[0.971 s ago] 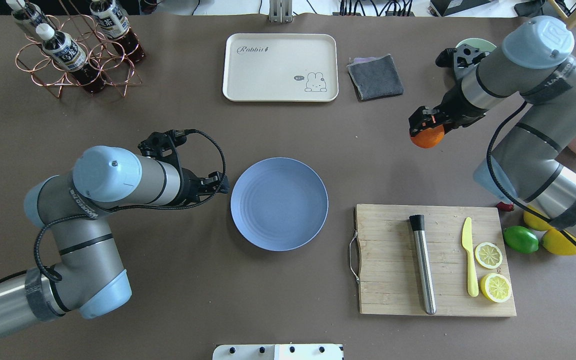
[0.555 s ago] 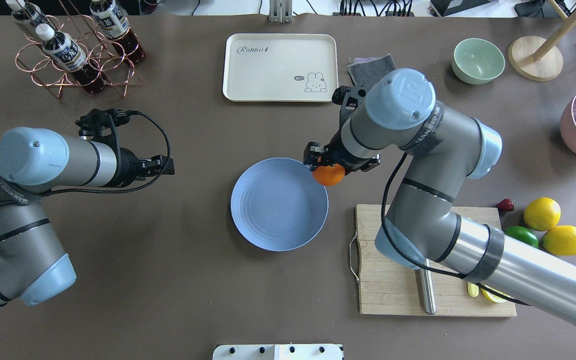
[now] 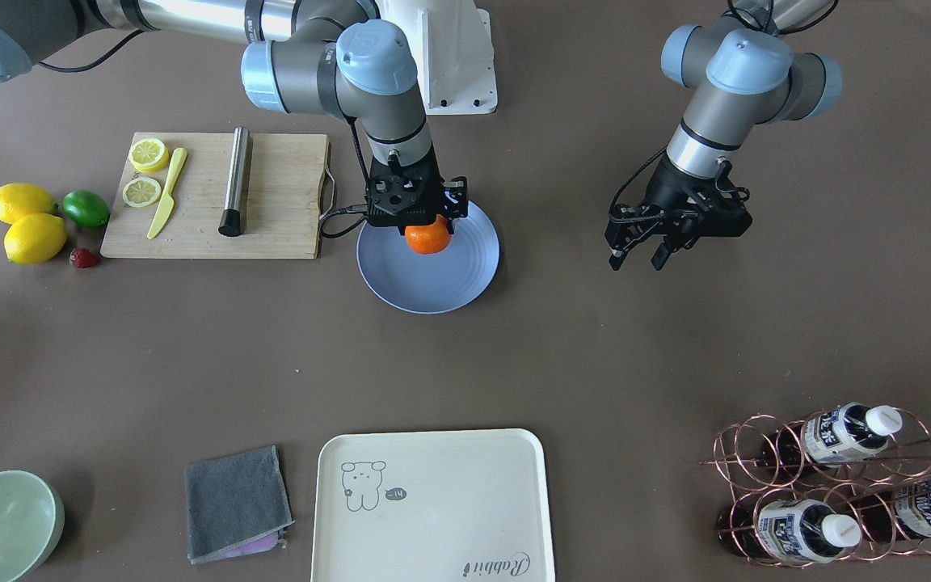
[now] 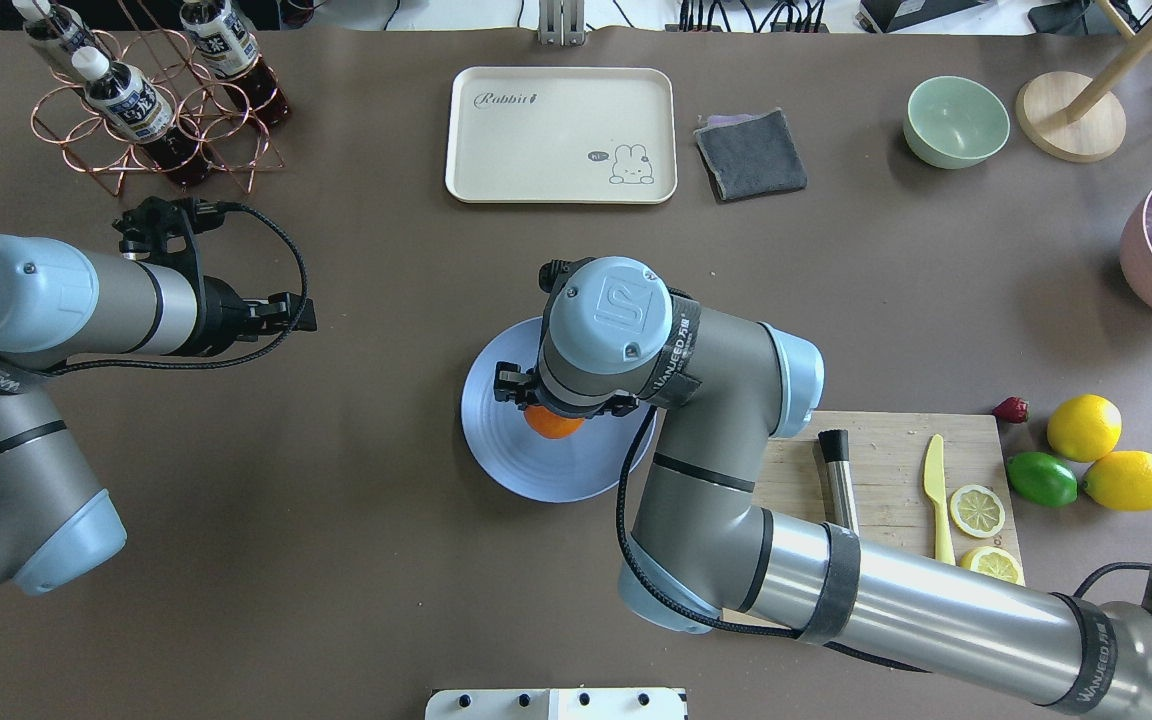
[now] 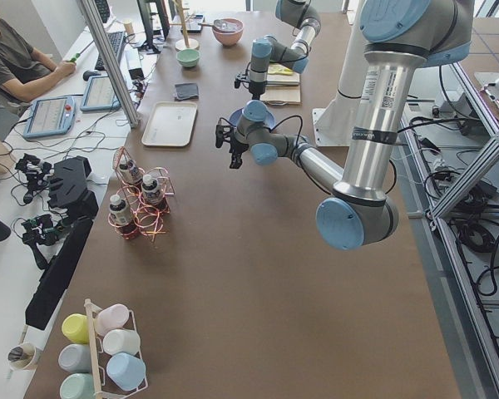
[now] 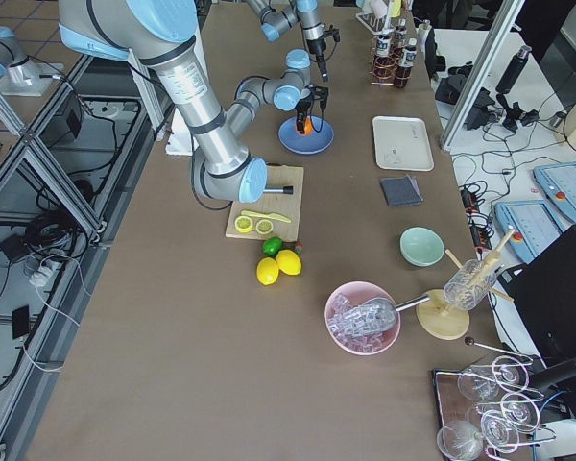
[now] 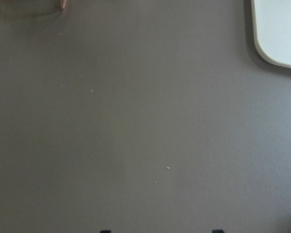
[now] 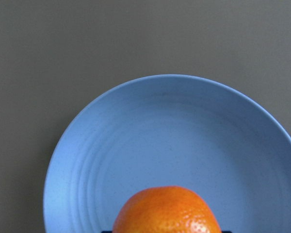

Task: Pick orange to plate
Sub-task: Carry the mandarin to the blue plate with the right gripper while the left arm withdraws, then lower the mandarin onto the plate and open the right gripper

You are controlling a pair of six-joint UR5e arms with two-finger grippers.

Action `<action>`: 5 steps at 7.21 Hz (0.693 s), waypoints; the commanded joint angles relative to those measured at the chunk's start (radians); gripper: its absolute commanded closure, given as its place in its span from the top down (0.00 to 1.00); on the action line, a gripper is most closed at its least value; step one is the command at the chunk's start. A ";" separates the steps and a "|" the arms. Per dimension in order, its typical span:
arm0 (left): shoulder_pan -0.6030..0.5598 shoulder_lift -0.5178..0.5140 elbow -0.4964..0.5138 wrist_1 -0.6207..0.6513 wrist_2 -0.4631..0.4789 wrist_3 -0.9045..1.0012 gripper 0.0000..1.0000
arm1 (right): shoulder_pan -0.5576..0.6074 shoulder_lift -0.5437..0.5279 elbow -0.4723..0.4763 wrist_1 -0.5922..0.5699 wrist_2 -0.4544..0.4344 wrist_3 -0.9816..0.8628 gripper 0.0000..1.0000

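The orange (image 4: pixel 553 425) is a bright round fruit, and my right gripper (image 3: pixel 427 220) is shut on it over the periwinkle-blue plate (image 4: pixel 526 472). The right wrist view shows the orange (image 8: pixel 167 211) at the bottom edge, with the plate (image 8: pixel 136 145) spread beneath it. From the front, the orange (image 3: pixel 427 238) hangs over the half of the plate (image 3: pixel 433 288) nearer the robot. I cannot tell whether the fruit touches the plate. My left gripper (image 3: pixel 636 258) hovers open and empty over bare table, well to the plate's left in the overhead view.
A wooden cutting board (image 4: pixel 786 470) with a steel rod, a yellow knife and lemon halves lies right of the plate. Two lemons, a lime (image 4: pixel 1041 479) and a strawberry sit beyond it. A cream tray (image 4: pixel 561 135), grey cloth, green bowl (image 4: pixel 955 121) and bottle rack (image 4: pixel 151 100) line the far side.
My right arm has swung the orange from the far right side to above the plate. My left arm has drawn back to the left, away from the plate.
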 commanded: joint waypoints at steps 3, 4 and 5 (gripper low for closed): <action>-0.004 0.000 0.001 0.000 0.000 0.001 0.76 | -0.018 0.004 -0.056 0.039 -0.018 0.006 0.40; -0.004 0.000 0.001 0.000 -0.002 0.001 0.76 | -0.024 0.002 -0.054 0.037 -0.020 0.007 0.99; -0.004 0.000 -0.001 0.000 -0.002 0.001 0.76 | -0.022 -0.009 -0.053 0.039 -0.020 0.004 1.00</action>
